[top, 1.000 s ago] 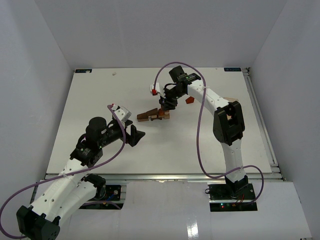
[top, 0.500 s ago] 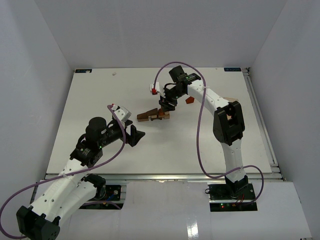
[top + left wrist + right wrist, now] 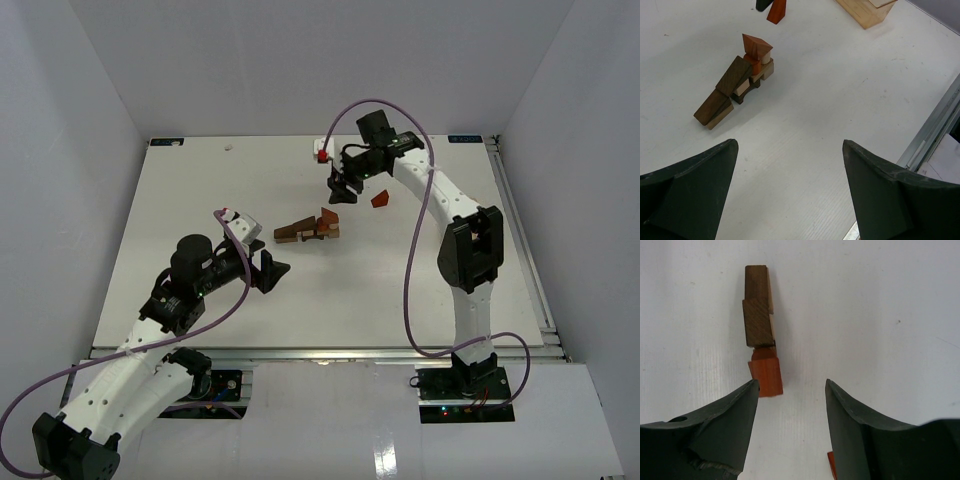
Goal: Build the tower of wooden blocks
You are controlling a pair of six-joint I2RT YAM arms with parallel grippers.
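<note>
**Top view.** The wood block tower [image 3: 308, 229] sits on the white desk [image 3: 190, 210] a little left of the frame's centre. It is a low cluster of tan, reddish and dark brown pieces. The right fingers [image 3: 343, 191] hang just to its upper right, clear of the blocks. A loose reddish block [image 3: 380, 199] lies on the desk to the right of those fingers. The left fingers [image 3: 272, 268] are to the lower left of the tower, spread wide and pointing toward it.

**Left wrist view.** One dark finger [image 3: 690, 192] fills the lower left corner and the other the lower right. They are released, with only bare desk between them. The tower [image 3: 737, 82] lies in the upper left. Dark brown pieces lean in a sloping row at its left end, tan pieces lie underneath, and a reddish wedge tops its right end. At the top edge lies the loose reddish block [image 3: 776, 11], with a dark fingertip of the other arm just beside it. A pale wooden slab [image 3: 867, 11] shows in the upper right corner, and a metal rail [image 3: 935, 130] runs down the right side.

**Right wrist view.** The two fingers [image 3: 715, 425] rise from the bottom corners, parted and grasping nothing. The tower [image 3: 760, 325] is in the upper left, seen from above as dark brown wood over a reddish piece. That piece's lower end lies close to the tip of the left-hand finger. A sliver of the loose reddish block [image 3: 831, 465] shows at the bottom edge.
</note>
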